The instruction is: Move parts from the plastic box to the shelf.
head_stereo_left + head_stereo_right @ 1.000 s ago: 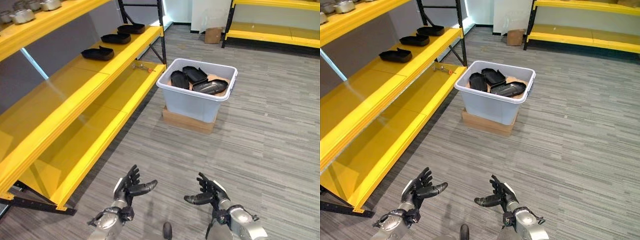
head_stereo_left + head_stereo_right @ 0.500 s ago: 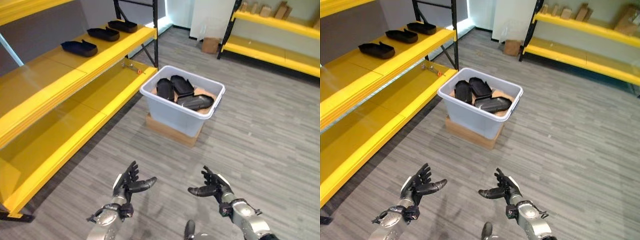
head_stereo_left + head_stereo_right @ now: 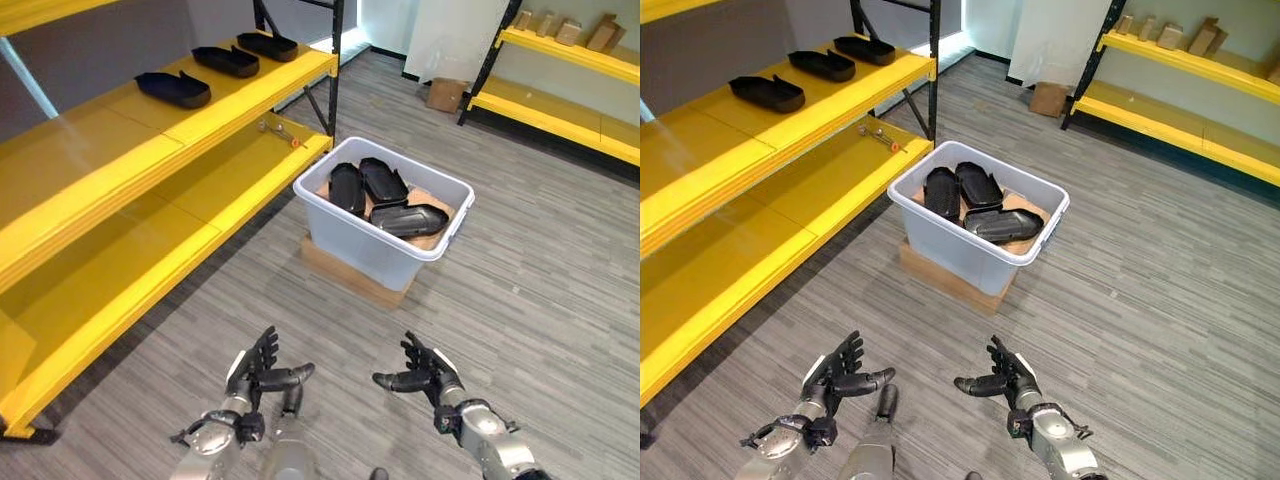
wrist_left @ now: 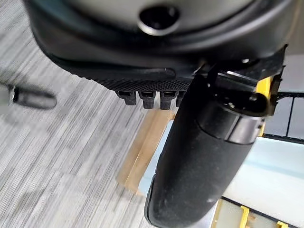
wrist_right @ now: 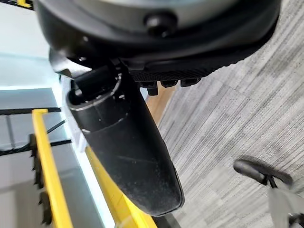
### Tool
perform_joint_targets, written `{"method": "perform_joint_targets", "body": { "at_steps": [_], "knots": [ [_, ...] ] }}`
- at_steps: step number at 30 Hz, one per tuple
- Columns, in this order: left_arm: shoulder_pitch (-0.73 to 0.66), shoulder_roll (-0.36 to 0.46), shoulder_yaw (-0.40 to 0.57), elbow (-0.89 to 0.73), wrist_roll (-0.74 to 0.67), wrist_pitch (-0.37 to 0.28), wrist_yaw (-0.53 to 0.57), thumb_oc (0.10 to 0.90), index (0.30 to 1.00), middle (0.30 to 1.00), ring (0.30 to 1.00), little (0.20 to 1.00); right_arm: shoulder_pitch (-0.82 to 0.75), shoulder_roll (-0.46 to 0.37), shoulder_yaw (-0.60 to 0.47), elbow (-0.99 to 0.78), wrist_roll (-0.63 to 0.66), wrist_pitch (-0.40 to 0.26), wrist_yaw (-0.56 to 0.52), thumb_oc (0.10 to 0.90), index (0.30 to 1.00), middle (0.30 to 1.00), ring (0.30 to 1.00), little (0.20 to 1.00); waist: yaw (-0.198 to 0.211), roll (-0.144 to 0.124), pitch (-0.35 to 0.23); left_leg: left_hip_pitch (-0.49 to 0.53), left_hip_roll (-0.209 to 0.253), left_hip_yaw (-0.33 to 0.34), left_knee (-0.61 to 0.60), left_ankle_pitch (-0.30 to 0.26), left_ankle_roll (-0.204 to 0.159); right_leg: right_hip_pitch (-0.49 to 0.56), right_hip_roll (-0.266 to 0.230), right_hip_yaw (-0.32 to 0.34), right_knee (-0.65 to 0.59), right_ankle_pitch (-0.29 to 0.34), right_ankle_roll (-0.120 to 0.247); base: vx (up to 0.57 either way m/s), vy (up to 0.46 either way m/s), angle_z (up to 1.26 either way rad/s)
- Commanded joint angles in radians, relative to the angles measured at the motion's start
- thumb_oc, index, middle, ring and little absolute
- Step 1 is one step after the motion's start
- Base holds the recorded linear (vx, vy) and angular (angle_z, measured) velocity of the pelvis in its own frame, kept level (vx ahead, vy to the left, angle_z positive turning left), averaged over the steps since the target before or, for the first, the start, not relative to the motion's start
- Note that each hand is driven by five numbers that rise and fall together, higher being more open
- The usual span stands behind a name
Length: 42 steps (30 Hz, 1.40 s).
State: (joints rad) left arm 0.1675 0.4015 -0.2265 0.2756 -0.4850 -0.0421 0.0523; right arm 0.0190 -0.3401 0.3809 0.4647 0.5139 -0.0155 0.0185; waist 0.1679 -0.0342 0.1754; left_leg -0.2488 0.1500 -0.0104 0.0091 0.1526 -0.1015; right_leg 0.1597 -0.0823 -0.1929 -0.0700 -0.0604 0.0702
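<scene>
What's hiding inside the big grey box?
Three black parts lie in the plastic box, on something brown. Anything beneath them is covered.

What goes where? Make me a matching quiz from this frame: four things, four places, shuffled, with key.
Things:
1. plastic box
2. three black parts in a row
3. small cardboard box
4. left robot hand

Places:
A. on the middle yellow shelf level
B. on the floor by the far wall
C. on a flat cardboard base, holding black parts
D. high over the floor, open and empty, beside the right robot hand

Pairs: 1-C, 2-A, 3-B, 4-D
</scene>
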Motion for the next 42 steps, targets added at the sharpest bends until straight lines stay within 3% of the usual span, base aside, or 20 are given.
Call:
{"method": "perform_joint_targets", "body": {
  "at_steps": [1, 4, 6, 7, 10, 14, 15, 16, 19, 20, 21, 24, 27, 31, 32, 34, 35, 38, 40, 42],
  "knots": [
    [-0.027, 0.065, 0.020, -0.136, 0.035, -0.092, -0.026, 0.900, 1.000, 1.000, 1.000, 1.000, -0.044, 0.009, -0.034, -0.100, 0.011, -0.081, 0.032, 0.900, 1.000, 1.000, 1.000, 1.000, 0.002, -0.022, -0.073, 0.042, -0.008, -0.037, 0.009, 0.017, 0.021, -0.073, -0.003, -0.025, 0.092, 0.002, 0.031, 0.19, 0.208, -0.47],
    [-0.027, 0.094, 0.021, -0.145, 0.046, -0.089, -0.027, 0.900, 1.000, 1.000, 1.000, 1.000, -0.045, 0.027, -0.025, -0.110, 0.006, -0.075, 0.041, 0.900, 1.000, 1.000, 1.000, 1.000, 0.005, -0.037, -0.078, 0.039, -0.056, -0.031, 0.079, -0.062, 0.058, -0.078, -0.052, -0.012, 0.137, 0.002, 0.054, 0.18, 0.287, -0.02],
    [-0.028, 0.098, 0.021, -0.149, 0.048, -0.089, -0.027, 0.900, 1.000, 1.000, 1.000, 1.000, -0.049, 0.032, -0.024, -0.106, 0.003, -0.075, 0.042, 0.900, 1.000, 1.000, 1.000, 1.000, 0.006, -0.036, -0.079, 0.044, -0.067, -0.028, 0.088, -0.075, 0.067, -0.086, -0.060, -0.009, 0.161, 0.001, 0.062, 0.12, 0.286, 0.02],
    [-0.028, 0.109, 0.026, -0.152, 0.067, -0.088, -0.023, 0.900, 1.000, 1.000, 1.000, 1.000, -0.056, 0.051, -0.018, -0.095, -0.004, -0.072, 0.048, 0.900, 1.000, 1.000, 1.000, 1.000, 0.002, -0.032, -0.075, 0.066, -0.094, -0.018, 0.098, -0.105, 0.097, -0.136, -0.087, 0.000, 0.277, 0.036, 0.086, 0.13, 0.375, 0.03],
    [-0.033, 0.125, 0.025, -0.157, 0.080, -0.090, -0.020, 0.900, 1.000, 1.000, 1.000, 1.000, -0.045, 0.061, -0.012, -0.101, -0.012, -0.071, 0.055, 0.900, 1.000, 1.000, 1.000, 1.000, -0.020, -0.019, -0.059, 0.093, -0.124, -0.015, 0.096, -0.120, 0.129, -0.225, -0.116, 0.021, 0.484, 0.168, 0.115, 0.09, 0.315, -0.14],
    [-0.036, 0.131, 0.018, -0.160, 0.105, -0.089, -0.030, 0.900, 1.000, 1.000, 1.000, 1.000, -0.020, 0.060, -0.017, -0.121, -0.020, -0.066, 0.062, 0.900, 1.000, 1.000, 1.000, 1.000, -0.050, 0.005, -0.041, 0.150, -0.130, -0.015, 0.077, -0.135, 0.145, -0.305, -0.121, -0.008, 0.598, 0.180, 0.103, 0.13, 0.199, 0.25],
    [-0.034, 0.130, 0.011, -0.155, 0.106, -0.090, -0.043, 0.900, 1.000, 1.000, 1.000, 1.000, -0.005, 0.054, -0.026, -0.126, -0.006, -0.060, 0.065, 0.900, 1.000, 1.000, 1.000, 1.000, -0.081, 0.006, -0.026, 0.201, -0.147, -0.027, 0.049, -0.145, 0.142, -0.348, -0.119, -0.041, 0.488, 0.165, 0.086, 0.29, 0.167, 0.03],
    [-0.034, 0.128, 0.011, -0.154, 0.102, -0.090, -0.044, 0.900, 1.000, 1.000, 1.000, 1.000, -0.004, 0.051, -0.031, -0.123, -0.003, -0.062, 0.062, 0.900, 1.000, 1.000, 1.000, 1.000, -0.081, 0.000, -0.021, 0.211, -0.153, -0.019, 0.047, -0.154, 0.139, -0.360, -0.149, -0.072, 0.414, 0.184, 0.086, 0.29, 0.070, -0.11],
    [-0.046, 0.115, 0.015, -0.131, 0.102, -0.093, -0.040, 0.900, 1.000, 1.000, 1.000, 1.000, -0.026, 0.053, -0.036, -0.108, -0.007, -0.064, 0.048, 0.900, 1.000, 1.000, 1.000, 1.000, -0.092, -0.007, -0.006, 0.247, -0.152, -0.015, 0.036, -0.177, 0.124, -0.365, -0.193, -0.121, 0.220, 0.257, 0.114, 0.15, -0.052, 0.09],
    [-0.047, 0.114, 0.015, -0.131, 0.102, -0.093, -0.040, 0.900, 1.000, 1.000, 1.000, 1.000, -0.027, 0.053, -0.036, -0.107, -0.007, -0.065, 0.048, 0.900, 1.000, 1.000, 1.000, 1.000, -0.092, -0.006, -0.005, 0.250, -0.150, -0.015, 0.035, -0.178, 0.123, -0.360, -0.191, -0.122, 0.215, 0.260, 0.114, 0.19, -0.089, 0.22],
    [-0.055, 0.110, 0.022, -0.124, 0.113, -0.094, -0.041, 0.900, 1.000, 1.000, 1.000, 1.000, -0.044, 0.058, -0.029, -0.113, -0.015, -0.064, 0.046, 0.900, 1.000, 1.000, 1.000, 1.000, -0.094, -0.007, -0.002, 0.278, -0.135, -0.004, 0.011, -0.187, 0.112, -0.377, -0.212, -0.143, 0.118, 0.311, 0.140, 0.18, -0.081, 0.13],
    [-0.053, 0.107, 0.030, -0.126, 0.118, -0.095, -0.046, 0.900, 1.000, 1.000, 1.000, 1.000, -0.050, 0.063, -0.024, -0.108, -0.019, -0.061, 0.047, 0.900, 1.000, 1.000, 1.000, 1.000, -0.090, -0.010, -0.007, 0.298, -0.127, 0.008, -0.012, -0.194, 0.104, -0.366, -0.219, -0.171, 0.074, 0.337, 0.155, 0.17, -0.070, -0.06],
    [-0.046, 0.094, 0.032, -0.120, 0.127, -0.095, -0.051, 0.900, 1.000, 1.000, 1.000, 1.000, -0.045, 0.070, -0.022, -0.089, -0.012, -0.058, 0.047, 0.900, 1.000, 1.000, 1.000, 1.000, -0.083, -0.023, -0.046, 0.329, -0.124, 0.016, -0.053, -0.208, 0.094, -0.330, -0.203, -0.190, 0.041, 0.320, 0.145, 0.35, -0.108, -0.02],
    [-0.043, 0.090, 0.043, -0.127, 0.111, -0.092, -0.042, 0.900, 1.000, 1.000, 1.000, 1.000, -0.029, 0.052, -0.031, -0.112, 0.012, -0.064, 0.045, 0.900, 1.000, 1.000, 1.000, 1.000, -0.110, -0.006, -0.091, 0.357, -0.046, 0.002, -0.002, -0.254, 0.051, -0.306, -0.136, -0.197, 0.064, 0.242, 0.107, 0.43, -0.186, 0.14],
    [-0.037, 0.087, 0.053, -0.129, 0.105, -0.090, -0.034, 0.900, 1.000, 1.000, 1.000, 1.000, -0.026, 0.043, -0.032, -0.117, 0.019, -0.070, 0.040, 0.900, 1.000, 1.000, 1.000, 1.000, -0.114, 0.008, -0.096, 0.338, -0.005, 0.007, 0.104, -0.230, 0.023, -0.301, -0.088, -0.188, 0.077, 0.198, 0.077, 0.34, -0.199, -0.02],
    [-0.033, 0.085, 0.055, -0.132, 0.101, -0.090, -0.035, 0.900, 1.000, 1.000, 1.000, 1.000, -0.027, 0.038, -0.031, -0.119, 0.023, -0.071, 0.040, 0.900, 1.000, 1.000, 1.000, 1.000, -0.112, 0.011, -0.092, 0.322, 0.000, 0.010, 0.156, -0.215, 0.016, -0.293, -0.074, -0.180, 0.077, 0.186, 0.066, 0.24, -0.142, -0.07],
    [-0.023, 0.080, 0.060, -0.138, 0.094, -0.091, -0.033, 0.900, 1.000, 1.000, 1.000, 1.000, -0.032, 0.029, -0.026, -0.124, 0.031, -0.072, 0.044, 0.900, 1.000, 1.000, 1.000, 1.000, -0.095, 0.020, -0.072, 0.267, 0.002, -0.008, 0.327, -0.176, 0.006, -0.279, -0.046, -0.159, 0.088, 0.158, 0.036, 0.19, -0.122, -0.22],
    [-0.017, 0.080, 0.055, -0.142, 0.087, -0.091, -0.031, 0.900, 1.000, 1.000, 1.000, 1.000, -0.036, 0.011, -0.015, -0.143, 0.032, -0.073, 0.051, 0.900, 1.000, 1.000, 1.000, 1.000, -0.081, 0.010, -0.037, 0.168, -0.027, -0.053, 0.515, -0.083, 0.006, -0.255, -0.035, -0.137, 0.086, 0.131, 0.000, 0.10, -0.087, -0.49],
    [-0.023, 0.078, 0.047, -0.141, 0.083, -0.088, -0.032, 0.900, 1.000, 1.000, 1.000, 1.000, -0.033, 0.003, -0.016, -0.144, 0.028, -0.072, 0.044, 0.900, 1.000, 1.000, 1.000, 1.000, -0.077, 0.011, -0.021, 0.118, -0.034, -0.077, 0.569, -0.052, 0.012, -0.244, -0.023, -0.129, 0.081, 0.112, -0.014, 0.05, -0.042, -0.73],
    [-0.035, 0.081, 0.038, -0.142, 0.086, -0.086, -0.027, 0.900, 1.000, 1.000, 1.000, 1.000, -0.035, 0.000, -0.022, -0.144, 0.032, -0.079, 0.032, 0.900, 1.000, 1.000, 1.000, 1.000, -0.073, 0.008, -0.002, 0.050, -0.040, -0.073, 0.513, -0.099, 0.026, -0.232, -0.020, -0.119, 0.076, 0.098, -0.009, 0.08, 0.000, -0.22]
  ]
}}
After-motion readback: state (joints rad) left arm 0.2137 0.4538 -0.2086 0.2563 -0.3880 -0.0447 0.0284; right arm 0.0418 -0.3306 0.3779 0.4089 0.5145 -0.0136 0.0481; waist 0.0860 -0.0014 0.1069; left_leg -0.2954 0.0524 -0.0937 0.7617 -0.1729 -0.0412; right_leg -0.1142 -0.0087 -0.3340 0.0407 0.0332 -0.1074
